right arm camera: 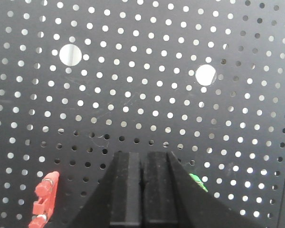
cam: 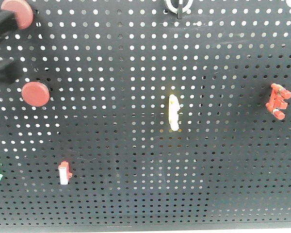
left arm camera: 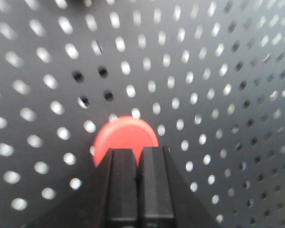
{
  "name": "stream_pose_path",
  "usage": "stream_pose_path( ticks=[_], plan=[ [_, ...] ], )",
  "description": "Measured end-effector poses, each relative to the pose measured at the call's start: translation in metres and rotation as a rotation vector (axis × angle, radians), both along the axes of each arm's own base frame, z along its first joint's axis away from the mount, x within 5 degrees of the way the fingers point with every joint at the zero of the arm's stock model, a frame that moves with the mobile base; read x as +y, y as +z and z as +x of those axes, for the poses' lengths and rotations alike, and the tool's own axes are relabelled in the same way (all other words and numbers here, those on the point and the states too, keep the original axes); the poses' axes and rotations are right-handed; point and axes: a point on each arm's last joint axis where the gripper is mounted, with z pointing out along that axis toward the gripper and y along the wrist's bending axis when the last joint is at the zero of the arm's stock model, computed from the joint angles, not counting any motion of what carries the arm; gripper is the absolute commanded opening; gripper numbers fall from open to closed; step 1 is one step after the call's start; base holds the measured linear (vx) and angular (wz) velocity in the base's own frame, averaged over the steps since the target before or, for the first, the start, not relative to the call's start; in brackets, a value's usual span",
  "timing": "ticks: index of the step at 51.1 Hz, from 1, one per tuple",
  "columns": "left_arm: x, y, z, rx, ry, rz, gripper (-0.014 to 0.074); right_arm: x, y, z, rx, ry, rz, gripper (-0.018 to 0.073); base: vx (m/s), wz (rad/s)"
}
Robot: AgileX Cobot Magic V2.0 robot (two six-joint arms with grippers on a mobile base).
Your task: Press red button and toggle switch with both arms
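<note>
left wrist view alone shows left end effector [left arm camera: 138, 154] pressed together at red button [left arm camera: 126, 133].

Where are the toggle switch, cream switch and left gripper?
toggle switch [cam: 275, 101]: front view, middle of its red body.
cream switch [cam: 173, 112]: front view, centre of its upright body.
left gripper [left arm camera: 138, 153]: left wrist view, seam between the shut fingertips.

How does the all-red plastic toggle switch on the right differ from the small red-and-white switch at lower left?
The all-red plastic toggle switch is red throughout; the small red-and-white switch is part white. The toggle switch looks larger and sits tilted, stubby prongs showing; the red-and-white switch stands upright. The toggle switch is mounted higher. Both sit on the black perforated board.
</note>
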Motion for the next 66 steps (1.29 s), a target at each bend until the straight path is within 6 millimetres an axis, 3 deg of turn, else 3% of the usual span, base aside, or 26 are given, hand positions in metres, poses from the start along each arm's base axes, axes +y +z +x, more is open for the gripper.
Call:
stream_pose_path(
  ticks=[15, 25, 32, 44, 55, 66],
  plan=[
    [-0.005, -0.005, 0.011, 0.026, 0.000, 0.009, 0.0001, 0.000, 0.000, 0.000, -0.001, 0.000, 0.000, -0.0003, 0.00, 0.00],
    [-0.004, -0.002, 0.007, 0.014, -0.003, 0.004, 0.0001, 0.000, 0.000, 0.000, 0.000, 0.000, 0.000, -0.0003, 0.00, 0.00],
    [0.003, 0.007, -0.008, -0.007, 0.000, -0.006, 0.0001, 0.000, 0.000, 0.000, 0.000, 0.000, 0.000, -0.0003, 0.00, 0.00],
    [0.025, 0.020, -0.054, -0.015, 0.017, -0.016, 0.0001, 0.000, 0.001, 0.000, -0.007, 0.002, -0.001, -0.0003, 0.00, 0.00],
    [0.038, -0.001, -0.082, -0.003, 0.019, -0.011, 0.0001, 0.002, 0.006, 0.000, -0.073, 0.029, 0.007, -0.0003, 0.00, 0.00],
    [0.045, -0.026, -0.098, 0.025, 0.020, 0.001, 0.0001, 0.009, 0.001, 0.019, -0.052, 0.106, 0.052, -0.0003, 0.00, 0.00]
  ],
)
